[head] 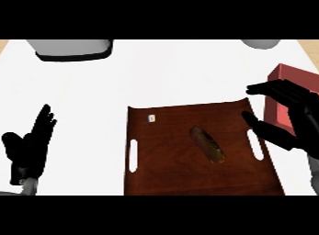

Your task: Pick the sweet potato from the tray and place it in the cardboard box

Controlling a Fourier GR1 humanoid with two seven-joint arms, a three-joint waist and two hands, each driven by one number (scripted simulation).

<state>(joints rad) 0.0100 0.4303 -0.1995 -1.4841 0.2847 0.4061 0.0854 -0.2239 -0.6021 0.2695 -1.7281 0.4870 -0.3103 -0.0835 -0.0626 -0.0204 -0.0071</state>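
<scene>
Sweet potato (pixel 207 143): lies on the tray, slightly right of the tray's middle; long axis runs from upper left to lower right; brown with a yellowish patch near its lower end; nothing touches it.
Tray (pixel 162 174): dark brown wood, flat on the counter; a slot handle near its left edge and another near its right edge; a small pale label near its upper left corner; its lower edge meets the bottom of the view.
Box (pixel 294 82): red-pink in colour, at the right edge of the counter, just beside the tray's upper right corner; partly hidden behind the right hand; its inside can be seen in part.
Right hand (pixel 304 119): open, holding nothing; fingers extended and spread toward the upper left; thumb reaching over the tray's right edge near the right slot; apart from the sweet potato; it overlaps the box in the view.
Left hand (pixel 29 147): open and resting at the left of the view, fingers pointing up, holding nothing; well apart from the tray.
Counter (pixel 87 92): white top; a grey rounded object (pixel 72 48) with a dark rim at the upper left edge; another pale grey rounded shape (pixel 261 43) at the upper right edge, cut off by the view.
</scene>
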